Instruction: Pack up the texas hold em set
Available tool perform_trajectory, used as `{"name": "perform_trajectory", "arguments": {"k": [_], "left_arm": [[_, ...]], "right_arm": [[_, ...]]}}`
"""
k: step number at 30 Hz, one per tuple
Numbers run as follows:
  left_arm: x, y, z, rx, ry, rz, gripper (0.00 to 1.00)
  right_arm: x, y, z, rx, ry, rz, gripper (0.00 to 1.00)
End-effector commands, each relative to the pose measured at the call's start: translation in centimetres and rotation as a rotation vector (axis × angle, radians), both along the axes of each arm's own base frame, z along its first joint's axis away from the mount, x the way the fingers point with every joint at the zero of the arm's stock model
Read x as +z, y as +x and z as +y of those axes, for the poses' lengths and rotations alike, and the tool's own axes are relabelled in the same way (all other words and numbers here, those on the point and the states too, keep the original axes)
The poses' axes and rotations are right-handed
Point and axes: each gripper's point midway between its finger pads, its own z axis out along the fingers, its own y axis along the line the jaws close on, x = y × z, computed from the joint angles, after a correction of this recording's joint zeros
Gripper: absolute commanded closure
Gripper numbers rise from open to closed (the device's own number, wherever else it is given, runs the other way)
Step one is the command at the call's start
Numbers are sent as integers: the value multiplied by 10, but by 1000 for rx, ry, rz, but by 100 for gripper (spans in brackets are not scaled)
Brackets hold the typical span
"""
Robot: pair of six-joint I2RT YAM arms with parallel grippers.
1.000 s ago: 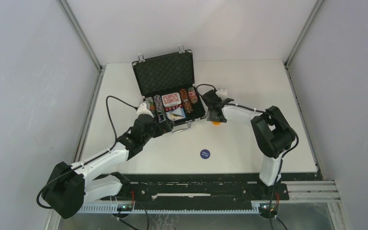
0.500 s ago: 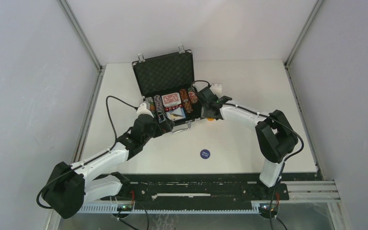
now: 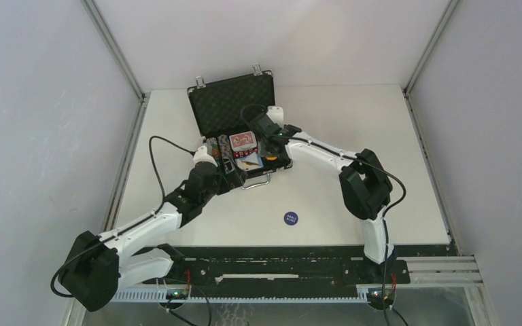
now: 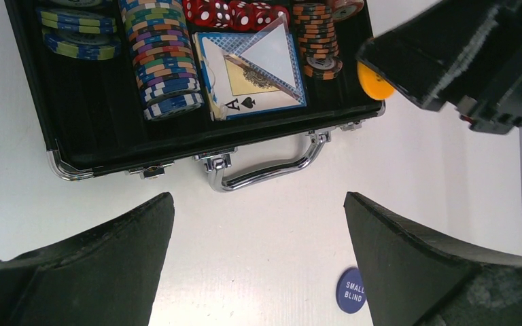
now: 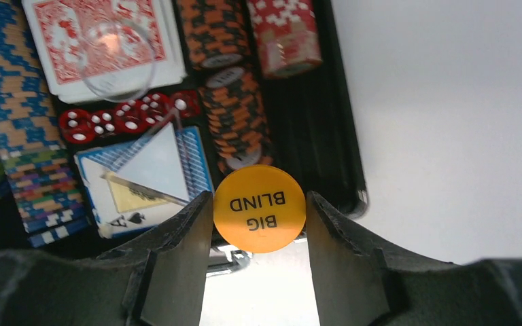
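The black briefcase (image 3: 233, 103) stands open at the table's back, its silver handle (image 4: 269, 167) toward me. Its tray holds striped chips (image 4: 162, 60), red dice (image 5: 126, 119), a red deck (image 5: 100, 39) and a blue deck (image 5: 143, 178). My right gripper (image 5: 259, 219) is shut on an orange "BIG BLIND" disc (image 5: 259, 209) and holds it above the tray's front right corner; the disc also shows in the top view (image 3: 270, 157). My left gripper (image 4: 258, 224) is open and empty, low over the table just in front of the handle. A blue "SMALL BLIND" disc (image 3: 291, 218) lies on the table.
The blue disc sits beside my left gripper's right finger in the left wrist view (image 4: 351, 291). The case's upright foam-lined lid stands behind the tray. Metal frame posts (image 3: 114, 51) and grey walls close in the table on both sides.
My right gripper has carried the orange disc left, from the table beside the case to above the tray's front right corner. The left arm has not moved.
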Motion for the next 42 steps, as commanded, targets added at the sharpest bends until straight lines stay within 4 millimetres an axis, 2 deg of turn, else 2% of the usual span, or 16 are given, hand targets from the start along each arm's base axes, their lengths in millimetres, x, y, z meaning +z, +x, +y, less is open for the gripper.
{"name": "perform_trajectory", "arguments": {"k": [1, 8, 12, 24, 28, 32, 34, 39, 42], "left_arm": [[22, 6, -5, -4, -32, -63, 0], [20, 6, -5, -5, -30, -59, 0], [21, 6, -4, -2, -28, -62, 0], [22, 6, -3, 0, -27, -65, 0], [22, 6, -4, -2, -27, -63, 0], [21, 6, -4, -3, -25, -61, 0], [21, 6, -4, -3, -26, -62, 0], [22, 6, -4, -2, -26, -64, 0], [22, 6, -4, -3, -29, -64, 0]], "right_arm": [[9, 9, 24, 48, -6, -18, 43], [2, 5, 61, 115, 9, -4, 43], [-2, -4, 79, 162, 25, 16, 42], [-11, -16, 115, 247, 26, 25, 40], [-17, -14, 119, 247, 20, 31, 37], [-18, -12, 120, 250, 17, 22, 24], [-14, -11, 118, 246, 14, 13, 23], [11, -12, 101, 199, 24, -61, 23], [30, -19, 82, 172, 54, -120, 23]]}}
